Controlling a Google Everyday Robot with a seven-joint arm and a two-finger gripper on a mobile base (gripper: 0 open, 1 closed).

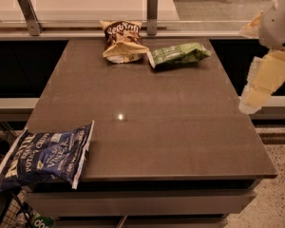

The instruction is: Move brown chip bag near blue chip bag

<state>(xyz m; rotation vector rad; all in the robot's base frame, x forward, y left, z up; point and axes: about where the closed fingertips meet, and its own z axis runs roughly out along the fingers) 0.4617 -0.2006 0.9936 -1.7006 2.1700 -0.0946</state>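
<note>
The brown chip bag [123,42] lies crinkled at the far edge of the table, left of centre, with white script on its dark top. The blue chip bag [45,156] lies flat at the near left corner and hangs partly over the table's edge. My gripper [262,85] hangs at the right side of the view, just beyond the table's right edge. It is pale yellow and white, points down and to the left, and holds nothing. It is far from both bags.
A green chip bag [178,54] lies right of the brown one, almost touching it. The dark brown table [152,122] has a glass rail with two metal posts [152,13] behind it. A wire basket [14,213] sits below the near left corner.
</note>
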